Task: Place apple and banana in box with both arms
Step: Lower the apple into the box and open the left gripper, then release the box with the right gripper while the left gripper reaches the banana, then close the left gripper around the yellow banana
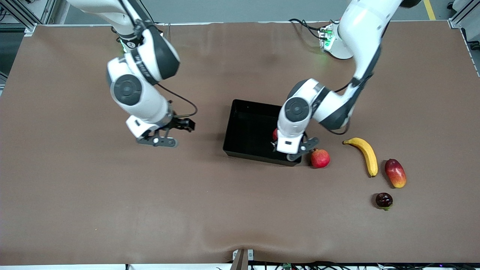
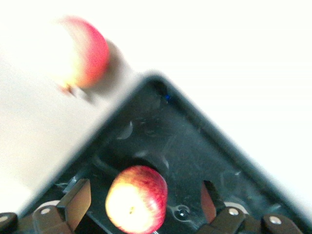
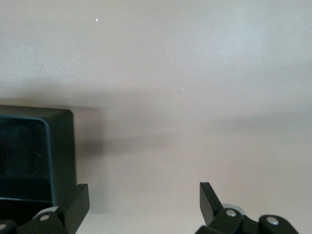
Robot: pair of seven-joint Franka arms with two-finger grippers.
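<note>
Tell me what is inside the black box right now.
The apple lies in the box, near one corner, between the open fingers of the left gripper. The rest of the floor that shows is bare; the left arm covers that corner in the front view.

I count one apple (image 2: 137, 199) in the one box (image 1: 243, 127), plus one banana (image 1: 365, 153), one pomegranate (image 1: 320, 158), one mango (image 1: 395, 173) and one dark fruit (image 1: 384, 200) on the tabletop (image 1: 112, 206).

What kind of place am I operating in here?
Probably a robotics lab: a brown-covered table framed by aluminium rails, cables at the left arm's base, and fruit set out beside a black box.
</note>
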